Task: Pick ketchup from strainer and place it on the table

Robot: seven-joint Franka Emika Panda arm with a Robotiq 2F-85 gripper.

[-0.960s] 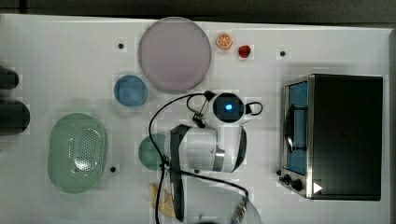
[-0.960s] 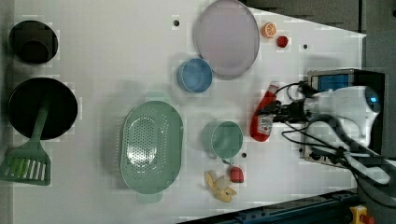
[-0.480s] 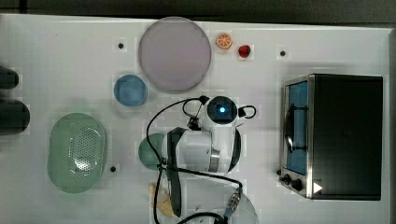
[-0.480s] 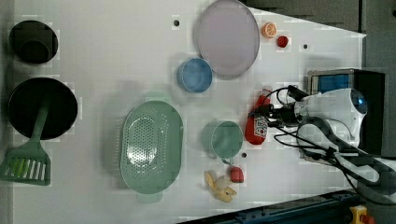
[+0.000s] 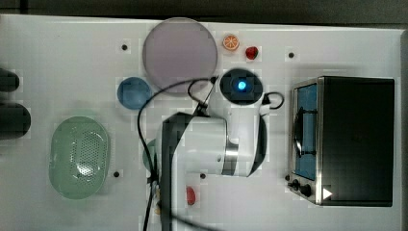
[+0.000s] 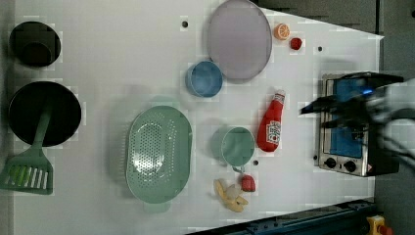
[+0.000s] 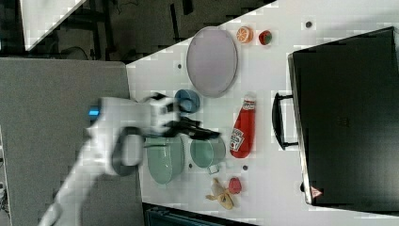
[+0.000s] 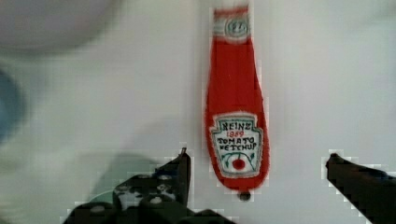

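The ketchup (image 6: 271, 125) lies flat on the white table (image 6: 107, 54), cap toward the grey-pink plate, between the teal cup and the oven; it is also in the right view (image 7: 242, 127). In the wrist view the ketchup (image 8: 236, 107) lies label up on the table below my gripper (image 8: 258, 158), which is open, one finger on each side and clear of the bottle. In the left view my gripper (image 6: 323, 115) hangs blurred over the oven side. The pale green strainer (image 6: 157, 154) holds nothing; in the top view the strainer (image 5: 79, 156) sits at the left.
A black and silver toaster oven (image 5: 346, 139) stands close beside the ketchup. A teal cup (image 6: 237, 146), a blue cup (image 6: 204, 78) and the plate (image 6: 238, 38) surround it. A red fruit (image 6: 248, 182) and a banana peel (image 6: 230, 196) lie near the table edge. Black pans (image 6: 44, 112) and a green spatula (image 6: 27, 169) sit far off.
My gripper held the ketchup just beside the teal cup; now it has let go and risen straight up, and the bottle lies on the table.
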